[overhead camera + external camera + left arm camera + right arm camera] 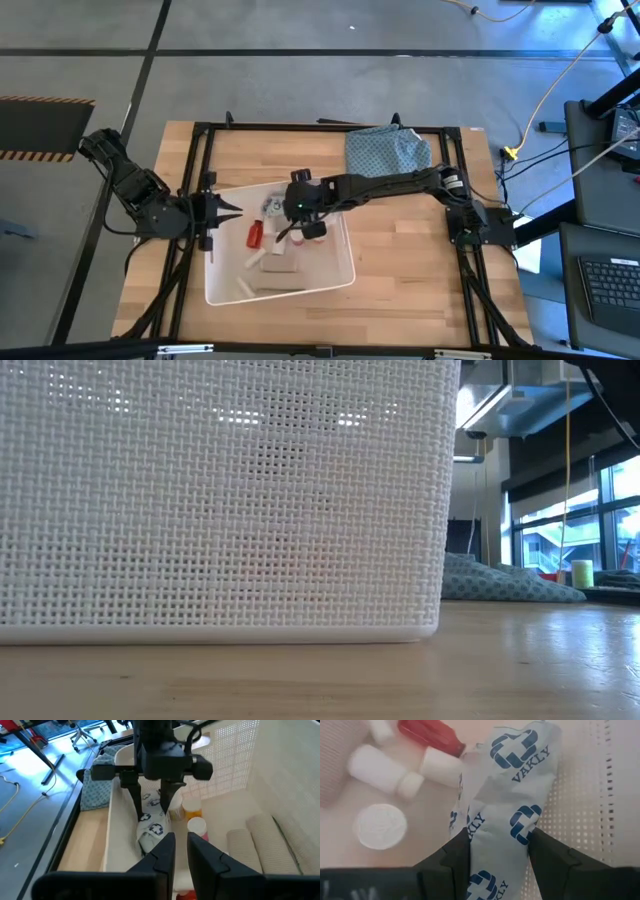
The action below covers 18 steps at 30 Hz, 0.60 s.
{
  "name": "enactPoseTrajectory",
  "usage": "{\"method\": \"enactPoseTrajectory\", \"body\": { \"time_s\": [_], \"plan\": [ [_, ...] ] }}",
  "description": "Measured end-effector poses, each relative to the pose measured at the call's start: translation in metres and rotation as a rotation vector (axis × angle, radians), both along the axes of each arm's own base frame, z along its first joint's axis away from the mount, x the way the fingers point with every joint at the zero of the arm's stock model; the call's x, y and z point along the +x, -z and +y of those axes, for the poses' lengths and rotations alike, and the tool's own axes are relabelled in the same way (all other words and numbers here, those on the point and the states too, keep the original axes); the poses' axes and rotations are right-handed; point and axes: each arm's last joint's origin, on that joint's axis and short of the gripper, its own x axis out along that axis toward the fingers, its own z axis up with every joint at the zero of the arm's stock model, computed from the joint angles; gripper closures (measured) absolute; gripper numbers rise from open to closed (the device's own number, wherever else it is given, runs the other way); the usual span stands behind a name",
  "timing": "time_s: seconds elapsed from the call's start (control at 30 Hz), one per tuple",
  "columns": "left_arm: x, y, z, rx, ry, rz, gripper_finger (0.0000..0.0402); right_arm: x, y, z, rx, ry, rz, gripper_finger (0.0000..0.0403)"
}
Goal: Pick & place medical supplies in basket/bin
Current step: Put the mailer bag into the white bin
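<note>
Both arms matter to you here, though only one is working; your right gripper is down inside the white basket, its fingers clamped on the flat grey-white packet with the dark ring print, which hangs lengthwise from the jaws just above the basket floor; beside it lie the small red bottle, a short white tube and a round white bottle, all already in the basket; your left gripper waits at the basket's left rim, fingers nearly together and holding nothing, pointed across at the other arm. Watch the release; the packet is limp, so if you open the jaws while it leans on the mesh wall it may fold, stay propped against the wall or cling to a finger as you lift away. Mind the crowding too; a descent any lower could press the packet onto the bottles and knock them rolling. Keep the left arm parked; moving it inward risks a clash with the right wrist over the basket.
</note>
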Motion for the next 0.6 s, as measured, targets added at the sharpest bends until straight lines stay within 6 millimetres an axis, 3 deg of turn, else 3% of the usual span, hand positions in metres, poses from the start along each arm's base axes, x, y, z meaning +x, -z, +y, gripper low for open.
{"method": "enactPoseTrajectory", "body": {
  "time_s": [0.4, 0.6],
  "plan": [
    [0.0, 0.0, 0.0, 0.0, 0.0, 0.0, 0.0361, -0.0001, -0.0003, -0.0001, 0.034, 0.044, -0.012, 0.0235],
    [0.0, 0.0001, -0.0001, -0.003, 0.004, 0.003, 0.036, -0.001, -0.0001, -0.0002, 0.033, 0.046, -0.004, 0.0187]
  ]
}}
